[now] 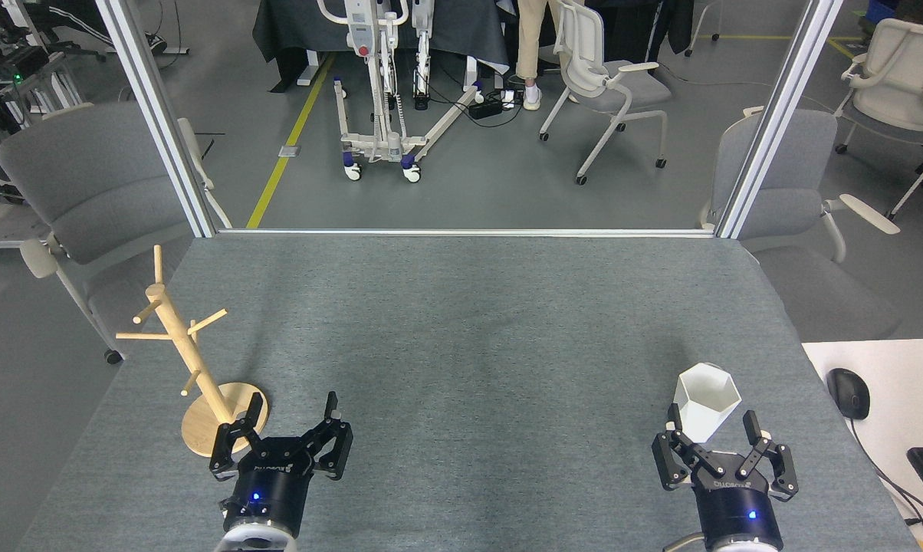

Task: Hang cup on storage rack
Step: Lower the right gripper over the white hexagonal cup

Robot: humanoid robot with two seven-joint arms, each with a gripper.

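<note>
My right fingers are spread either side of the cup, whose mouth faces straight up. My left fingers gape, holding nothing, just at 3 o'clock of the storage rack, which stands upright on the grey worktop. A mouse lies at 3 o'clock of the cup.

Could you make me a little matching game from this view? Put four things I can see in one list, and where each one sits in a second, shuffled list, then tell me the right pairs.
Things:
1. cup
2. storage rack
3. computer mouse
4. left gripper

Places:
A. on the white desk beside the grey table
B. near the table's left edge, standing upright
C. near the table's right front, just ahead of the right gripper
D. open, just right of the round wooden base

Pairs: 1-C, 2-B, 3-A, 4-D
</note>
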